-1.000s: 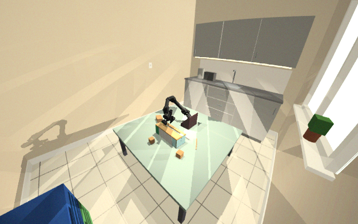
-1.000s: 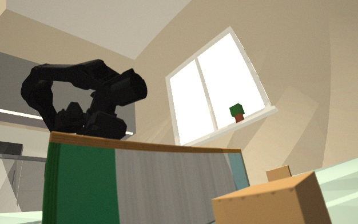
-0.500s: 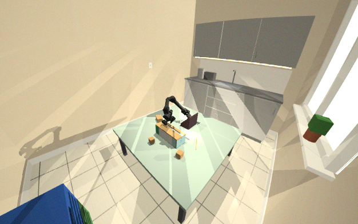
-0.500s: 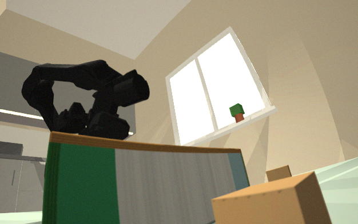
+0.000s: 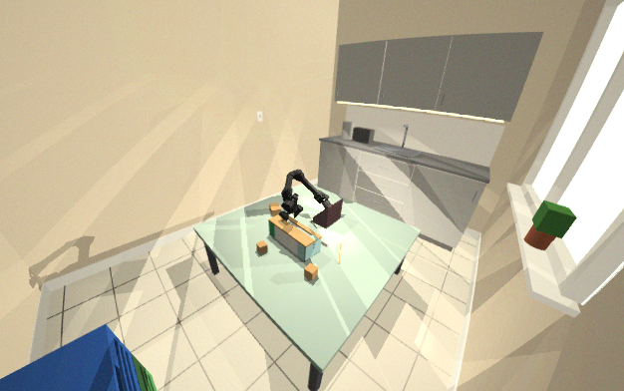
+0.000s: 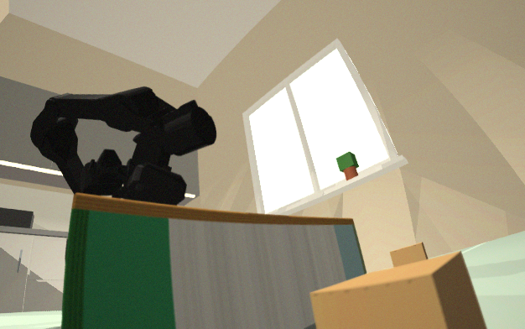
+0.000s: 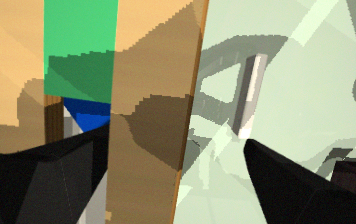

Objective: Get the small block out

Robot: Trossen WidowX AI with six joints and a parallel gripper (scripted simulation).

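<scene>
The box (image 5: 294, 238) (image 6: 252, 273) (image 7: 150, 100) stands in the middle of the table, with a wooden top, a green end (image 6: 117, 268) and grey walls. In the wrist view a small blue block (image 7: 89, 119) shows inside the box, under a green panel (image 7: 80, 45) and beside the wooden top. My gripper (image 5: 284, 215) (image 7: 184, 136) is open and empty. It hangs just over the box's far end, with one finger on each side of the top's long edge. In the exterior view only the arm (image 6: 138, 168) shows above the box; the fingertips are hidden behind the top.
Three tan cubes (image 5: 261, 247) (image 5: 311, 271) (image 5: 275, 208) lie on the pale green table (image 5: 349, 299); one (image 6: 398, 294) is close in the exterior view. A dark slab (image 5: 329, 213) stands behind the box. A yellow stick (image 5: 339, 253) and a grey bar (image 7: 250, 95) lie beside it.
</scene>
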